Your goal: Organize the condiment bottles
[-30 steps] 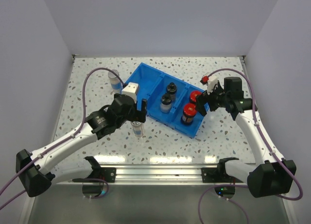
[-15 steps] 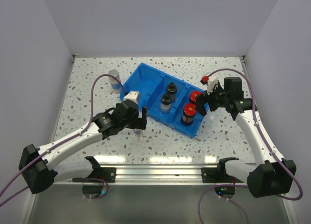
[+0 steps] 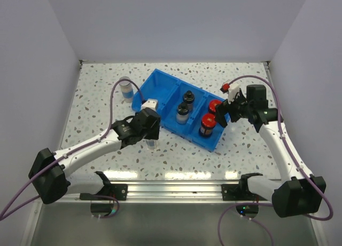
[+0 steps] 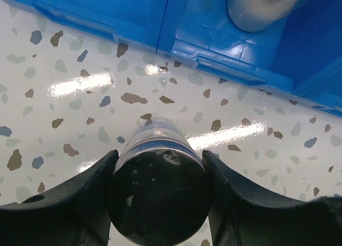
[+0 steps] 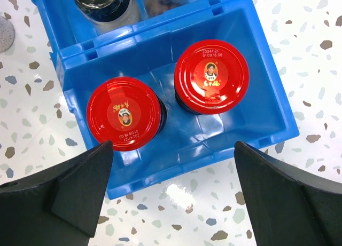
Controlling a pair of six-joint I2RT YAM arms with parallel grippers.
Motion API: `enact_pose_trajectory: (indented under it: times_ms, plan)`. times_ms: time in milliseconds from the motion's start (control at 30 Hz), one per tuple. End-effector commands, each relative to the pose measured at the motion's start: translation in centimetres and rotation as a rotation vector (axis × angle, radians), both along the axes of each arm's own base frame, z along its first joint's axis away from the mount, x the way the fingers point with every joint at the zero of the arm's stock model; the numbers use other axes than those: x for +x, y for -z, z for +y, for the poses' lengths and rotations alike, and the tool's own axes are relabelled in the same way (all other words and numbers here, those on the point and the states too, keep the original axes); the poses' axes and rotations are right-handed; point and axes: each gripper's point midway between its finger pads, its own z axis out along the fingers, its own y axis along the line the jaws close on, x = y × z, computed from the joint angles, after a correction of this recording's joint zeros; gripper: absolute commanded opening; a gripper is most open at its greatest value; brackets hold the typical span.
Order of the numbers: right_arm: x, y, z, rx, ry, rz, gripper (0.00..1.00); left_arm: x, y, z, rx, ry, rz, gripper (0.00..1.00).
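The left gripper (image 4: 160, 156) is clenched on a small clear cylindrical jar with a silver-grey lid (image 4: 157, 200), with both black fingers (image 4: 88, 195) pressed flush against its sides. From the wrist camera the lid looks dark, probably from shadow. The jar sits between the fingertips, over the speckled white table (image 4: 80, 86); I cannot tell whether its base touches the table. Just ahead of this gripper runs the near wall of the blue three-compartment plastic bin (image 3: 159, 91). Farther ahead and to the gripper's left, a second clear jar with a silver-grey lid (image 3: 126, 89) stands upright on the table, beside the bin's left end.

The right gripper (image 5: 172, 150) is released, its fingers (image 5: 69, 198) spread wide and touching nothing. Directly below it, in the bin's end compartment, two dark jars with red caps (image 5: 124, 113) (image 5: 212, 77) stand upright side by side. Ahead of it, in the middle compartment, two clear jars with black shaker tops (image 3: 187, 98) (image 3: 183, 113) stand upright.
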Motion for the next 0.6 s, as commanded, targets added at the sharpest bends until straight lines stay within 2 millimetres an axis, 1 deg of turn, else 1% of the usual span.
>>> enact_pose_trajectory:
  times_ms: [0, 33, 100, 133, 167, 200, 233, 267, 300, 333, 367, 400, 433, 467, 500, 533, 567]
  plan:
    - [0.0, -1.1, 0.1, 0.006, -0.016, -0.053, 0.98, 2.0, -3.1, -0.6, -0.006, 0.003, -0.093, 0.0]
    - [0.0, -1.2, 0.0, 0.007, -0.016, -0.055, 0.99, 2.3, -4.2, -0.6, 0.007, 0.02, -0.116, 0.0]
    - [-0.1, -1.2, 0.1, 0.007, -0.018, -0.057, 0.98, 2.5, -5.7, -0.3, 0.031, 0.049, -0.15, 0.0]
    - [-0.1, -1.2, 0.1, 0.008, -0.019, -0.057, 0.99, 2.8, -7.0, -0.5, 0.052, 0.1, -0.184, 0.0]
    - [0.0, -1.2, 0.1, 0.01, -0.02, -0.058, 0.99, 2.7, -7.8, -1.0, 0.049, 0.146, -0.196, 0.0]
    - [-0.1, -1.2, 0.1, 0.01, -0.02, -0.057, 0.99, 2.8, -8.5, -0.8, 0.077, 0.183, -0.216, 0.0]
    - [-0.1, -1.3, 0.1, 0.011, -0.021, -0.06, 0.99, 3.3, -10.3, -1.1, 0.069, 0.188, -0.25, 0.0]
    - [-0.1, -1.2, 0.1, 0.011, -0.021, -0.057, 0.99, 3.6, -11.2, -1.0, 0.08, 0.19, -0.271, 0.0]
    - [-0.1, -1.2, 0.1, 0.01, -0.022, -0.057, 0.98, 4.0, -11.6, -1.0, 0.101, 0.196, -0.275, 0.0]
    - [-0.2, -1.3, 0.2, 0.011, -0.023, -0.057, 0.99, 4.6, -13.3, -1.1, 0.105, 0.201, -0.31, 0.0]
    - [-0.1, -1.3, 0.2, 0.01, -0.024, -0.059, 0.98, 5.1, -13.9, -1.1, 0.117, 0.196, -0.324, 0.0]
    - [-0.1, -1.3, 0.1, 0.009, -0.022, -0.06, 0.99, 5.9, -13.9, -1.1, 0.142, 0.201, -0.327, 0.0]
    - [-0.1, -1.4, 0.1, 0.009, -0.021, -0.062, 0.99, 6.7, -15.2, -1.4, 0.132, 0.195, -0.353, 0.0]
    - [-0.1, -1.4, 0.1, 0.006, -0.023, -0.064, 0.98, 7.2, -15.7, -1.7, 0.129, 0.197, -0.362, 0.0]
    - [-0.1, -1.4, 0.1, 0.007, -0.021, -0.063, 0.98, 8.2, -15.6, -2.0, 0.133, 0.194, -0.364, 0.0]
    - [-0.1, -1.4, 0.1, 0.006, -0.022, -0.064, 0.99, 9.0, -16.9, -2.4, 0.122, 0.194, -0.393, 0.0]
    - [-0.1, -1.4, 0.1, 0.007, -0.021, -0.063, 0.99, 9.5, -17.3, -2.8, 0.113, 0.201, -0.4, 0.0]
